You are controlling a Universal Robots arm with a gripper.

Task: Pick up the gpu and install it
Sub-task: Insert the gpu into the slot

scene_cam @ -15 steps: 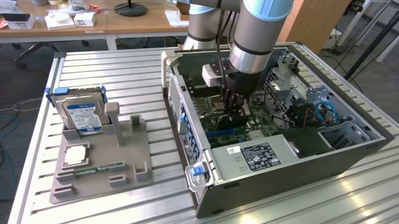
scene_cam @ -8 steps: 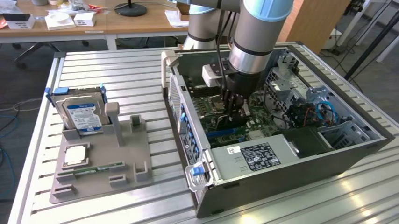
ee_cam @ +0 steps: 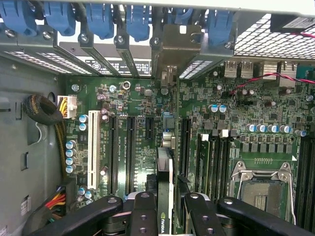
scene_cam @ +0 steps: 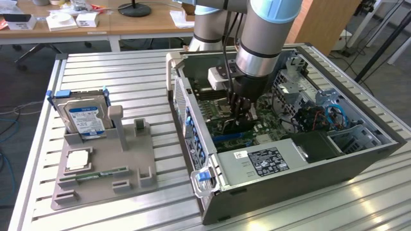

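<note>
- Hand [ee_cam: 167, 209] clenched on gpu [ee_cam: 164, 172]; card is held edge-on inside the case [scene_cam: 359, 159], just above the motherboard [ee_cam: 123, 98].
- Risk: if the card edge sits off-line from a motherboard slot [ee_cam: 130, 152], pressing down could jam it or damage contacts.
- Legible: "NVIDIA" on gpu.

Tight inside the computer case [scene_cam: 192, 72]: gripper [scene_cam: 241, 107] clamping the gpu [ee_cam: 165, 187] hangs mid-frame, hemmed by power supply [scene_cam: 263, 161] lower centre and drive cage [scene_cam: 356, 137] right; bare slatted table [scene_cam: 122, 67] upper left gives passage.
</note>
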